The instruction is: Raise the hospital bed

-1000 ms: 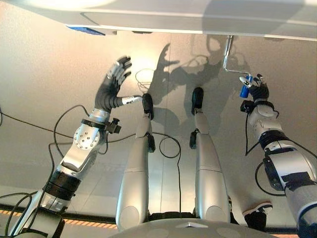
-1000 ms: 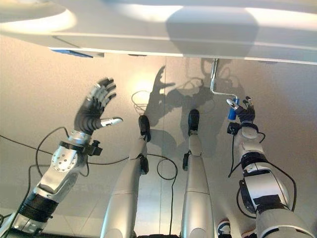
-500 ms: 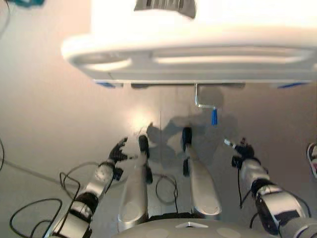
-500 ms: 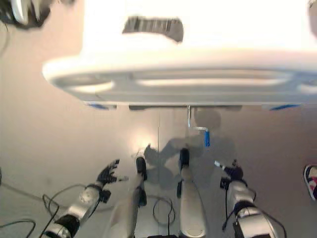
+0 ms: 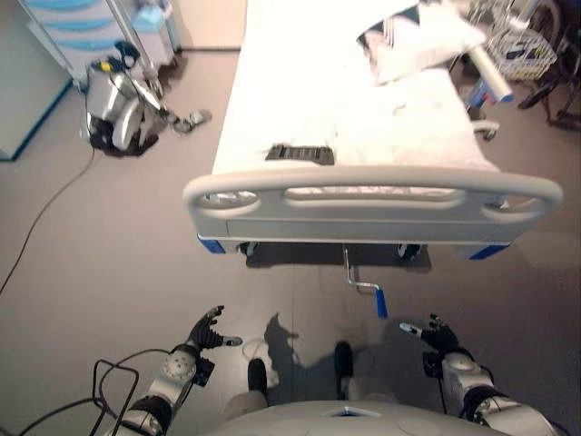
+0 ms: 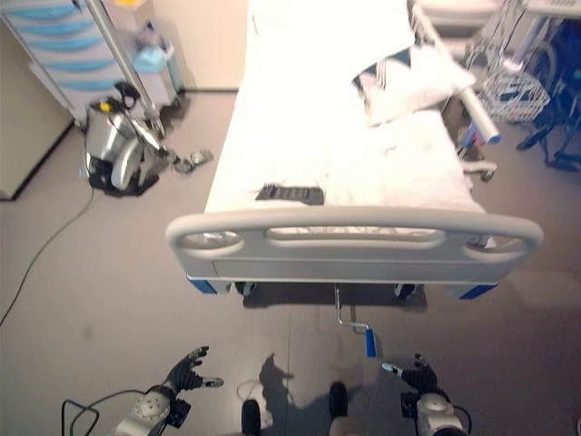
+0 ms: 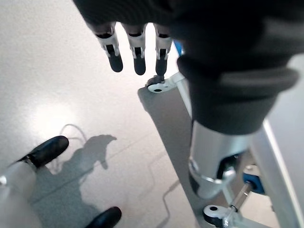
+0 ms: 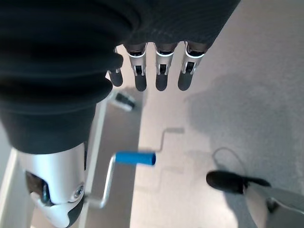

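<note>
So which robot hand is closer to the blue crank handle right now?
Right. The right robot hand sits just beside the blue crank handle, fingers open, not touching. The left robot hand is well off on the crank's far side, open too.

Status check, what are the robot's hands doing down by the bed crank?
Both robot hands open: left, right, holding nothing. Blue-handled crank hangs free under the bed's footboard. Nothing blocking it.
</note>
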